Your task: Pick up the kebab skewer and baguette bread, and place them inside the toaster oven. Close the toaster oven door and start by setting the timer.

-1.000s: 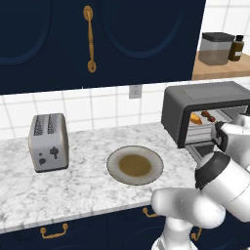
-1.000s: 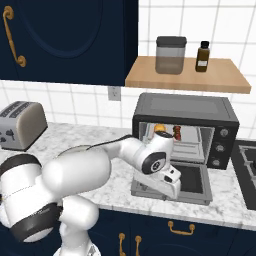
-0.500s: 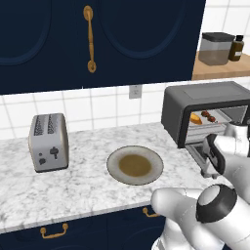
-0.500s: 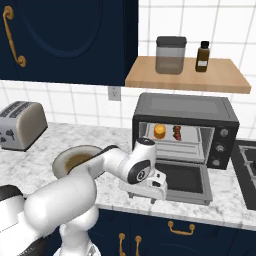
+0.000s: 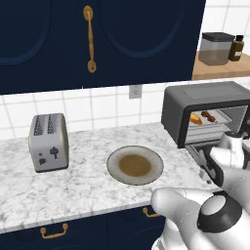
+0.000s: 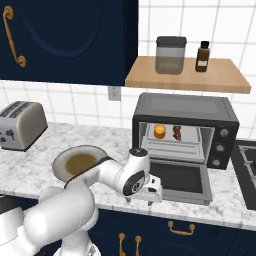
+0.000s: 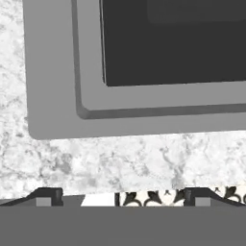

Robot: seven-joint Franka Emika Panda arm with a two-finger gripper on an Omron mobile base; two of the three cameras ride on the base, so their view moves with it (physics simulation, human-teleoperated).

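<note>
So the toaster oven (image 6: 185,131) sits on the marble counter (image 5: 73,185) under a wooden shelf (image 6: 187,75) with a jar (image 6: 170,55) and a little brown bottle (image 6: 202,56) on it, and the toaster oven door (image 6: 181,179) is flopped all the way down, lying flat on the countertop. Both bits of food are already on the metal tray inside: the baguette bread (image 6: 159,131) on the left and the kebab skewer (image 6: 177,132) just beside it to the right, though they're tiny and I can't tell if they actually touch. The gripper (image 7: 120,196) is down low by the front corner of the open door, at the counter's edge; in the hand view its finger tips (image 7: 46,196) stand wide apart with nothing between them, and the door's grey frame and dark glass are right ahead. The round plate (image 5: 135,165) sits bare in the middle of the counter, and the silver toaster (image 5: 48,141) is well off to the left.
</note>
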